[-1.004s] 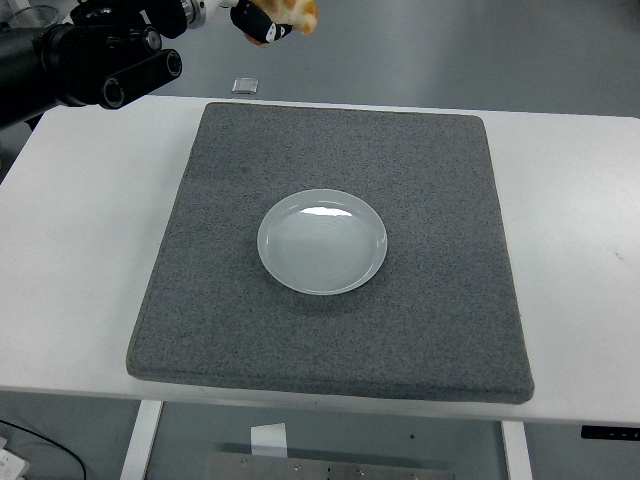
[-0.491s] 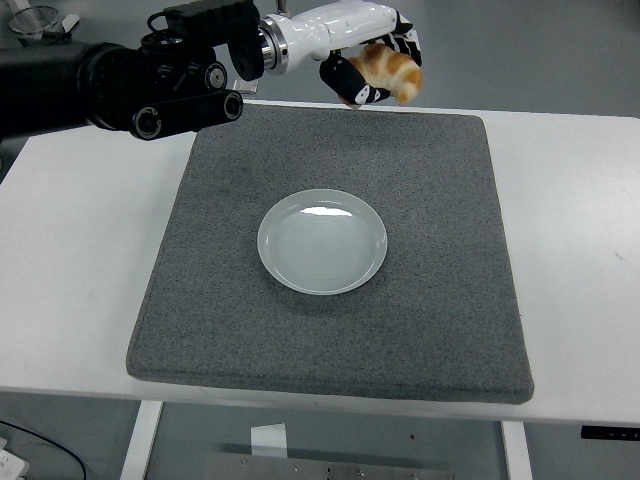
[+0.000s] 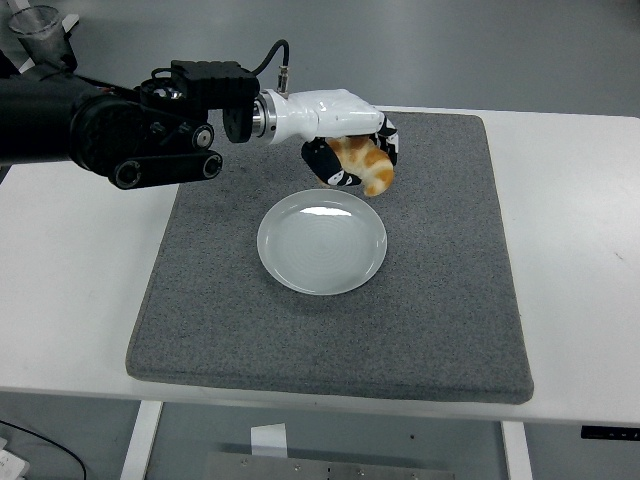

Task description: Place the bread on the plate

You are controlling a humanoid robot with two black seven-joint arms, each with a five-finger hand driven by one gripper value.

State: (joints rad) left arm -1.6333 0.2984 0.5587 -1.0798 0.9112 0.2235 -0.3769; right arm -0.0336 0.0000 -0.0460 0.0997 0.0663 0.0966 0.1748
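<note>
A golden-brown piece of bread [image 3: 366,165] hangs in the air, held by my left hand [image 3: 350,152], whose white and black fingers are curled around it. The hand hovers just beyond the far edge of the round white plate [image 3: 322,241], a little above the mat. The plate lies bare in the middle of the grey felt mat [image 3: 440,300]. My left arm reaches in from the left edge, black up to the wrist. The right arm does not show.
The grey mat covers most of the white table [image 3: 70,290]. A clear cup [image 3: 37,24] stands at the far left corner of the picture, beyond the table.
My left arm has swung in from the top left and come down with the bread, from beyond the table's far edge to just behind the plate.
</note>
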